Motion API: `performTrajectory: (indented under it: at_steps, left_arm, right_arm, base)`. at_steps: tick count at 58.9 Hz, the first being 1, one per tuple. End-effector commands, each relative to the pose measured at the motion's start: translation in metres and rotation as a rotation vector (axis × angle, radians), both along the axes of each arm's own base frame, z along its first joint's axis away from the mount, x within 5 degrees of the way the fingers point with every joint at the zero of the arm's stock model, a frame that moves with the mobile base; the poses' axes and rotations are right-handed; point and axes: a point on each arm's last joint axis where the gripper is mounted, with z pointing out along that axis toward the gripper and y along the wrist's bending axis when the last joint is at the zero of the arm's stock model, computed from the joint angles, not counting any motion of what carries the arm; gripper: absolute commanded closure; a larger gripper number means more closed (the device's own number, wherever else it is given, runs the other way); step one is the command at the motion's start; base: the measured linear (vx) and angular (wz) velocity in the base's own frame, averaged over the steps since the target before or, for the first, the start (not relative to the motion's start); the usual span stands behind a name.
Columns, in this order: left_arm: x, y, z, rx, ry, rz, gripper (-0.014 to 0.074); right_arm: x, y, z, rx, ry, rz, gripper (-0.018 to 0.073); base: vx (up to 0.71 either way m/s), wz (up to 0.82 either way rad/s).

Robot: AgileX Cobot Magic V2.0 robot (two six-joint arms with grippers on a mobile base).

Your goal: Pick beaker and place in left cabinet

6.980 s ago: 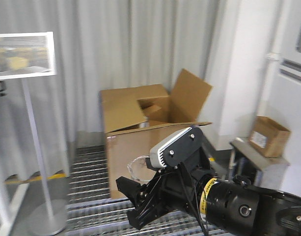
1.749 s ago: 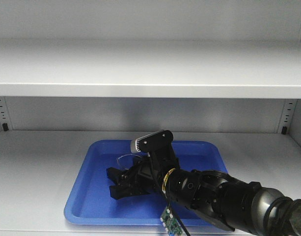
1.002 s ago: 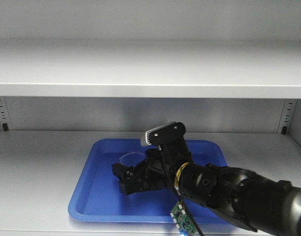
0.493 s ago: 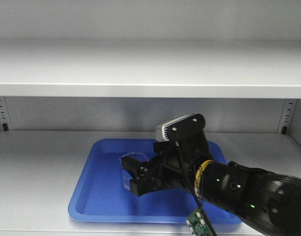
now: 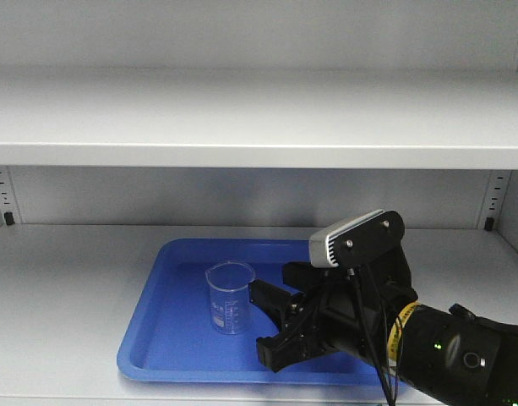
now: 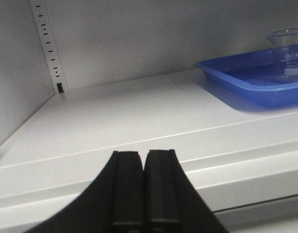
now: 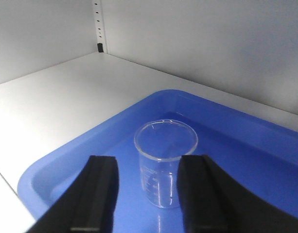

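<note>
Right gripper (image 7: 145, 194): jaws spread wide, nothing held; positioned just short of beaker, not touching. Beaker (image 5: 230, 297): clear glass w/ white marks, upright, set in left half of blue tray (image 5: 157, 338). Tray: seated on lower shelf (image 5: 64, 288) of cabinet, near front edge. Left gripper (image 6: 144, 187): fingers pressed together, nothing gripped, held at shelf front edge, well apart from tray.

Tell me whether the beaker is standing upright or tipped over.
Upright. The beaker stands on its base in the blue tray, rim up, apart from the open right gripper.
</note>
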Motion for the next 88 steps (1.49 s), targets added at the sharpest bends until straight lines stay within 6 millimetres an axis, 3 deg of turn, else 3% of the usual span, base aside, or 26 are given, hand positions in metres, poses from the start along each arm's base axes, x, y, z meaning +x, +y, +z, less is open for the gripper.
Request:
performTrajectory:
  at_steps: [1,16,46,61,79,88]
  left_arm:
    - [-0.001,0.0,0.002,-0.015,-0.076,-0.004,0.0595]
    - [-0.001,0.0,0.002,-0.015,-0.076,-0.004,0.0595]
    - [-0.001,0.0,0.002,-0.015,-0.076,-0.004,0.0595]
    - [-0.001,0.0,0.002,-0.015,-0.076,-0.004,0.0595]
    - [-0.001,0.0,0.002,-0.015,-0.076,-0.004,0.0595]
    - [-0.001,0.0,0.002,-0.015,-0.076,-0.004,0.0595]
  right_arm:
    - [-0.005,-0.001,0.022,0.06,-0.073,0.024,0.0253]
    - [-0.005,-0.001,0.022,0.061,-0.074,0.025,0.0323]
    - [-0.004,-0.006,0.021,0.052,-0.031,-0.027,0.0363]
    - [-0.014,-0.042,0.022,0.038,0.211,-0.29,0.0575]
    - [-0.009,-0.096,0.034,0.045,0.174,-0.463,0.0568]
    - [-0.022,-0.127,0.022,0.04,0.107,-0.534,0.0566]
  base:
    - [0.0,0.0]
    - [0.0,0.0]
    - [0.0,0.0]
    - [0.0,0.0]
    - [0.0,0.0]
    - [0.0,0.0]
